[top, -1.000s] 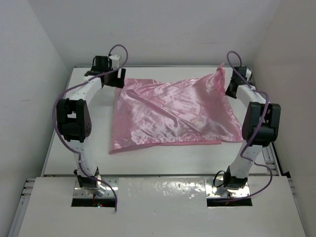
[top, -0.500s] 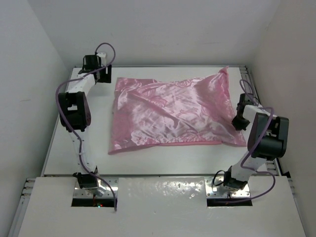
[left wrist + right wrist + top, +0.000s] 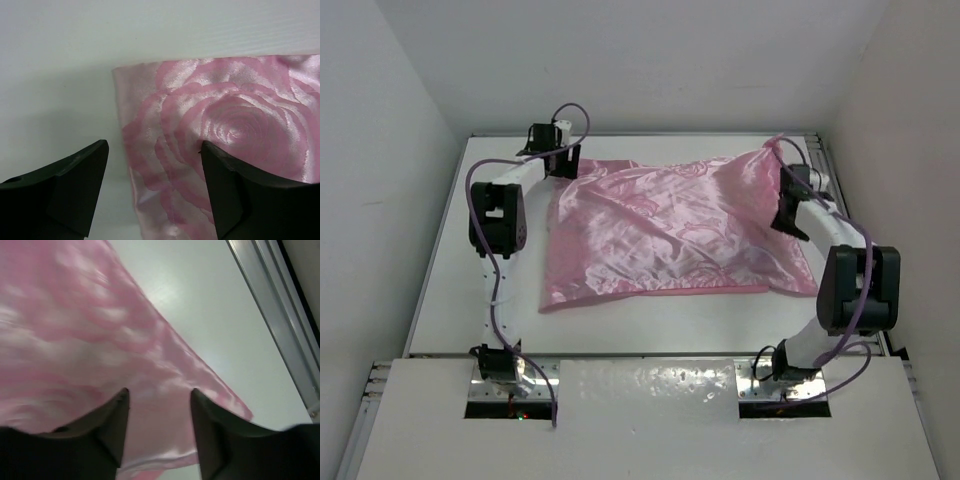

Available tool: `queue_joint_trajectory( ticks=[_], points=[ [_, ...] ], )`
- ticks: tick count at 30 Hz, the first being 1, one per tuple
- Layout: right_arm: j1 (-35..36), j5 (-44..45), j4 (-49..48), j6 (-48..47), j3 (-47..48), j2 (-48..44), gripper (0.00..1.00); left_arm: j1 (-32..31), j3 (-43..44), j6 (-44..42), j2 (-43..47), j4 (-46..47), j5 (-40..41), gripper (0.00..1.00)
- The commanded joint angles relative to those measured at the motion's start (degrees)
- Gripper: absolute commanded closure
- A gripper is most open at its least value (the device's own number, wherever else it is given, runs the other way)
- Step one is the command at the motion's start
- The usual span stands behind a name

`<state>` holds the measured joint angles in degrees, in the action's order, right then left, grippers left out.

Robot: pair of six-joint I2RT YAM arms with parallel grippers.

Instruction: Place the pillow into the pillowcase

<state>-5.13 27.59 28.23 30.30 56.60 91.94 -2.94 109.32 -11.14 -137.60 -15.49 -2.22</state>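
The pink satin pillowcase lies puffed up across the middle of the white table, its far right corner standing in a peak. The pillow is hidden; no cream cushion shows in any view. My left gripper is at the case's far left corner. In the left wrist view it is open, with the left edge of the pillowcase between its dark fingers. My right gripper is at the case's right side. In the blurred right wrist view it is open over the pillowcase near a corner.
Bare table runs along the left of the case, and a strip lies in front of it. A metal rail borders the table close to my right gripper. White walls enclose the table on three sides.
My right gripper has opened and moved from the case's right edge in over its right side. My left arm swung in from the far left table corner to the case's far left corner.
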Motion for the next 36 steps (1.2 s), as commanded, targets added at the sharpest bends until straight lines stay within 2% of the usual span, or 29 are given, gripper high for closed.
queue_joint_trajectory(
  ticks=[1, 3, 4, 6, 7, 9, 10, 11, 12, 14, 18, 20, 22, 23, 24, 26, 27, 29, 34, 35, 36],
  points=[
    [2.1, -0.8, -5.3, -1.9, 12.1, 1.1, 0.45, 1.0, 2.5, -0.3, 0.1, 2.6, -0.3, 0.28],
    [1.5, -3.5, -6.7, -0.3, 17.2, 5.9, 0.33, 1.0, 2.7, -0.6, 0.2, 3.1, -1.6, 0.36],
    [1.1, -5.2, -7.2, 0.1, 23.2, 8.1, 0.31, 0.9, 2.7, -0.5, 0.2, 2.9, -1.9, 0.47],
    [0.8, -5.5, -7.0, 0.9, 30.2, 16.0, 0.29, 0.9, 2.8, -0.7, 0.1, 2.6, -2.3, 0.61],
    [0.6, -5.6, -6.6, 0.8, 37.2, 18.9, 0.27, 0.9, 3.0, -0.9, 0.1, 2.5, -2.3, 0.76],
    [0.0, -5.9, -5.7, 1.2, 47.9, 27.4, 0.22, 0.9, 2.8, -1.4, 0.1, 1.9, -1.5, 0.87],
    [-0.2, -6.0, -5.2, 1.4, 50.9, 30.2, 0.21, 0.9, 2.8, -1.5, 0.1, 1.9, -1.1, 0.96],
    [-0.6, -6.6, -5.2, 2.0, 53.8, 32.5, 0.20, 0.9, 2.9, -1.9, 0.2, 1.7, -0.4, 1.00],
    [-1.0, -6.9, -5.5, 2.4, 57.9, 36.9, 0.19, 0.9, 2.7, -1.8, 0.3, 1.4, -0.2, 1.00],
    [-1.4, -8.9, -9.6, 2.5, 59.4, 39.5, 0.19, 1.0, 2.7, -2.0, 0.5, 0.9, 0.0, 1.00],
    [-2.0, -13.5, -22.1, 3.0, 56.5, 41.6, 0.18, 1.2, 2.5, -2.2, 1.2, 0.5, 0.5, 1.00],
    [-2.3, -14.8, -27.3, 5.5, 56.3, 43.3, 0.30, 1.2, 2.4, -2.9, 1.3, 0.5, 1.6, 1.00],
    [-2.9, -14.4, -29.6, 7.6, 57.1, 45.7, 0.48, 1.2, 2.5, -3.4, 1.3, 0.7, 3.8, 1.00],
    [-3.1, -13.5, -29.9, 10.7, 57.3, 46.3, 0.66, 1.3, 2.5, -3.5, 1.2, 0.8, 4.4, 1.00],
    [-4.2, -11.4, -30.1, 12.5, 57.1, 46.8, 0.75, 1.4, 2.7, -3.7, 1.2, 0.8, 5.0, 1.00],
    [-5.6, -9.5, -30.7, 18.0, 56.8, 47.5, 0.92, 1.6, 2.7, -4.2, 0.8, 0.7, 6.9, 1.00],
    [-7.3, -8.9, -31.7, 19.4, 56.8, 47.9, 0.93, 1.7, 2.7, -4.3, 0.6, 0.5, 7.4, 1.00],
    [-8.6, -9.1, -32.8, 21.5, 57.9, 49.8, 0.90, 2.1, 3.1, -4.4, 0.3, 0.1, 7.8, 1.00],
    [-9.9, -9.9, -28.5, 19.9, 69.2, 56.7, 0.77, 2.2, 3.2, -4.5, -0.1, -0.2, 8.6, 1.00],
    [-9.9, -9.6, -28.5, 20.1, 68.4, 57.0, 0.60, 2.2, 3.4, -4.6, -0.2, -0.2, 8.5, 1.00],
    [-10.1, -9.4, -28.4, 20.3, 67.2, 56.9, 0.51, 2.2, 3.6, -4.5, -0.2, -0.5, 8.6, 1.00]
  ],
)
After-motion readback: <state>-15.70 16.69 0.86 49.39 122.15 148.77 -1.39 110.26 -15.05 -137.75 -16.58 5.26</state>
